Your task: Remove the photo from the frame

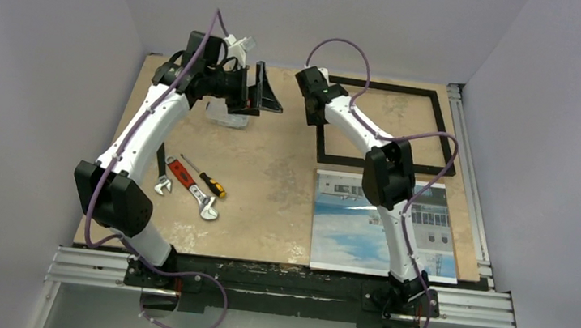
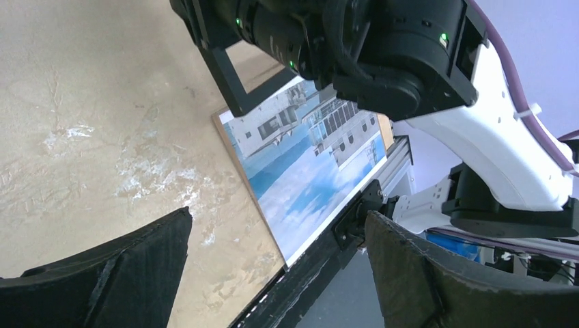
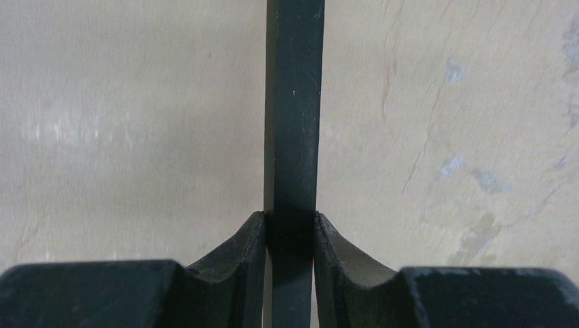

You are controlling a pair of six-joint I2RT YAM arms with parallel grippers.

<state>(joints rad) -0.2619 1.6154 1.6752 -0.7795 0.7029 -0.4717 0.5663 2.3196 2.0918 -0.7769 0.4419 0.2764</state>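
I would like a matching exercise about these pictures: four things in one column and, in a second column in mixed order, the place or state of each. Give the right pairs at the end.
Column one
1. the photo
2. the frame
3. the left hand
4. the right hand

Column two
A. lies at the far right, with nothing inside it
B. shut on a black bar
C. lies flat at the near right of the table
D. open, holding nothing

Right pairs: 1-C, 2-A, 3-D, 4-B
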